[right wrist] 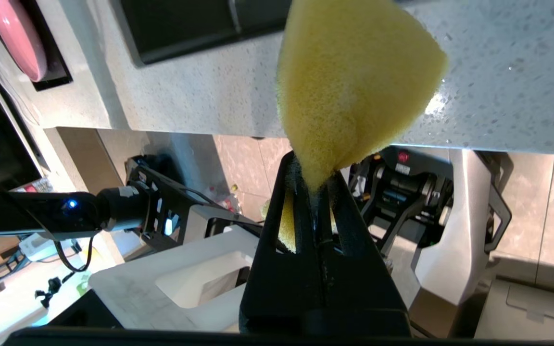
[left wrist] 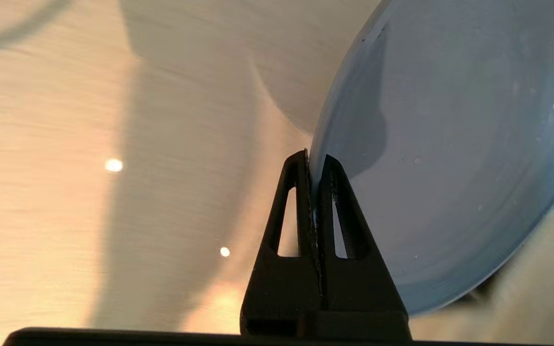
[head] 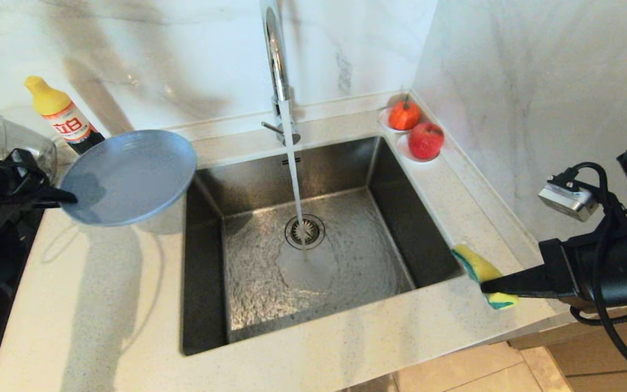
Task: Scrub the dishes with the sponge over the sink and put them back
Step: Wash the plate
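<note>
One grey-blue plate (head: 128, 177) hung tilted over the tabletop (head: 101, 305) at the sink's (head: 204, 305) left rim, its edge pinched in the left gripper's (head: 63, 198) jaws. One sponge (head: 482, 275) sat squeezed in the right gripper's (head: 490, 286) jaws by the right rim. Water ran; the basin lay open between them. Two red fruits (head: 425, 140), one bottle (head: 63, 115) stood behind.

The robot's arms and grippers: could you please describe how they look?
Both are matte black. Each gripper, left gripper and right gripper, has two tapered triangular fingers with slot cut-outs. Black cables loop around the right arm, beside a small silver camera module.
</note>
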You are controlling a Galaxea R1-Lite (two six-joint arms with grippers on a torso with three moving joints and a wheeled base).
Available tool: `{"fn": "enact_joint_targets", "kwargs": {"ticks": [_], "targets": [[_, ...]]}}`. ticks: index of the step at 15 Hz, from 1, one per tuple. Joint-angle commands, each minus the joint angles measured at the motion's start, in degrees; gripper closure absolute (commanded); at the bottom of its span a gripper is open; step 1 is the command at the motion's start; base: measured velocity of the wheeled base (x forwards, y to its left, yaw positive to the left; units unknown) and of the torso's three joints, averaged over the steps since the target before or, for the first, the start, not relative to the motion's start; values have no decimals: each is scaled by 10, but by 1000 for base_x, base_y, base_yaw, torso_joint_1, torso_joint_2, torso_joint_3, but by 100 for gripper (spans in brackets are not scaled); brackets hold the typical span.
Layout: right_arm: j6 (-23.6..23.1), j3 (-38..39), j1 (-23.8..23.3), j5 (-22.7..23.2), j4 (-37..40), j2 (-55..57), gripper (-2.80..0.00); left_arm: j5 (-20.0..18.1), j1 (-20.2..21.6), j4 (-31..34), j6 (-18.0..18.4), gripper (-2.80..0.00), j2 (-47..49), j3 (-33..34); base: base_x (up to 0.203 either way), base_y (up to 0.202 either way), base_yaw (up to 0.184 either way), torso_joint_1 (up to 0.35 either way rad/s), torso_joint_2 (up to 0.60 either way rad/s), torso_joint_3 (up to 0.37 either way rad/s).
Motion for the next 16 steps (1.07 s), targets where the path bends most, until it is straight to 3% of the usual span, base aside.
{"fn": "enact_joint_targets", "kwargs": {"ticks": [1,5,9,16], "targets": [[2,-1,0,2,1,-8,0,31,-81,-3,-24,0,-9,-3,0,0,0,0,0,0],[2,1,-1,2,2,-12,0,115,-223,-69,-82,0,24,-6,0,0,0,0,0,0],[2,5,-1,2,2,-21,0,214,-346,-145,-116,0,85,-7,0,0,0,0,0,0],[0,9,-1,2,5,-29,0,240,-424,-209,-145,0,139,-8,0,0,0,0,0,0]]}}
